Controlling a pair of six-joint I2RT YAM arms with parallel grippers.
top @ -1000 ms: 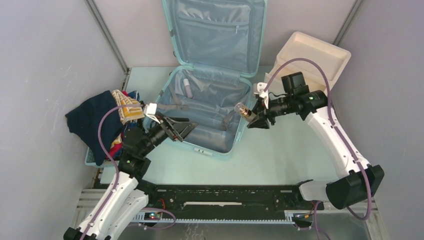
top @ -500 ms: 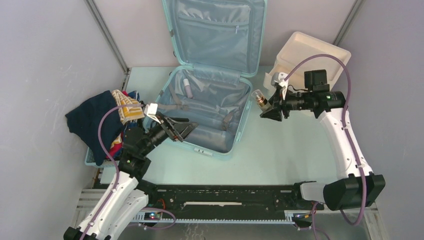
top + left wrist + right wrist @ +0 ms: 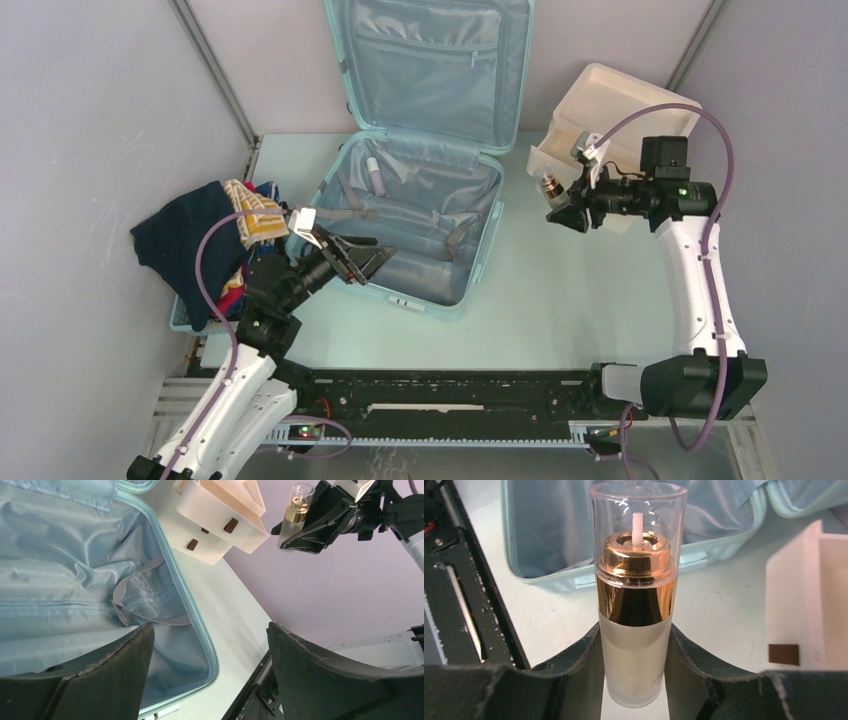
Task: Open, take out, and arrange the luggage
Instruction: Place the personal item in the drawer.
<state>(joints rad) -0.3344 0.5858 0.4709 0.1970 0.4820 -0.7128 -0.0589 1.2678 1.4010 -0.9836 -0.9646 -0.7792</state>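
Observation:
The mint-blue suitcase (image 3: pixel 425 150) lies open on the table, lid up against the back wall; its lining also shows in the left wrist view (image 3: pixel 75 580). A small pale tube (image 3: pixel 375 177) lies inside. My right gripper (image 3: pixel 562 204) is shut on a frosted pump bottle (image 3: pixel 636 610) with a gold collar and clear cap, held in the air just in front of the cream-white box (image 3: pixel 610 125). The bottle also shows in the top view (image 3: pixel 550 187) and the left wrist view (image 3: pixel 296 507). My left gripper (image 3: pixel 372 258) is open and empty over the suitcase's front-left rim.
A pile of dark blue and patterned clothes (image 3: pixel 205 240) fills a basket at the left. The cream box has brown drawer tabs (image 3: pixel 231 525). A black rail (image 3: pixel 450 385) runs along the near table edge. Grey walls enclose both sides.
My right gripper has carried the bottle rightward and back, from beside the suitcase's right rim to just in front of the cream box. The left arm has not moved.

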